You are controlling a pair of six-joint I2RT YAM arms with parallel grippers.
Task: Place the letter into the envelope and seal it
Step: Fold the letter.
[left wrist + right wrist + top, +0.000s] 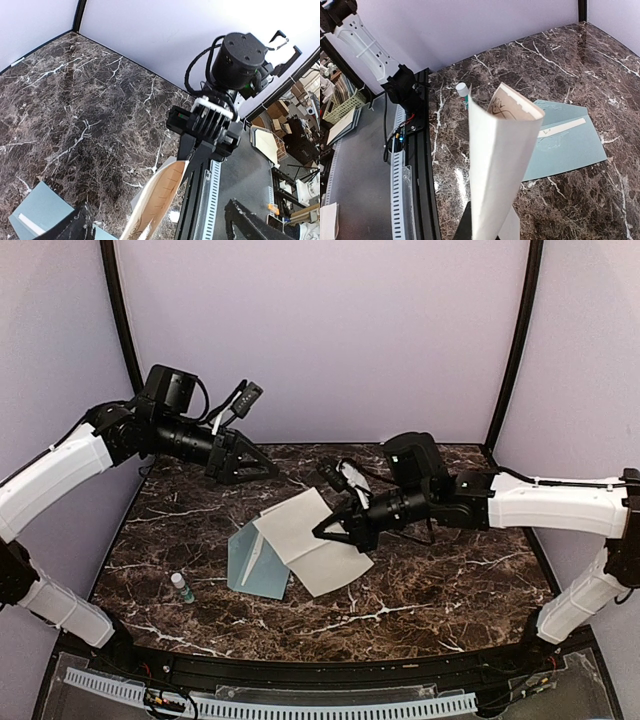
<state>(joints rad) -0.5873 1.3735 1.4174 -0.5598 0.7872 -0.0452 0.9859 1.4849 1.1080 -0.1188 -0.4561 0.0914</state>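
Right gripper (335,532): jaws are pinching together on the right edge of the letter (305,535), so it's the one carrying the sheet.
Letter: the cream sheet is hanging in that grip over the middle of the marble table (450,580) and curling over on itself. The right wrist cam is mostly getting the plain back, with a bit of brown border peeking out at the top.
Left gripper (255,475): fingers are standing wide apart and gripping nothing. It's hovering over the back left of the table, well apart from the letter.
Envelope (252,565): the teal one is lying flat on the table, partly under the letter from overhead, with a pale strip showing along one edge. Can't tell if the paper is touching it.
White-capped tube (182,587): sitting near the envelope's left side.
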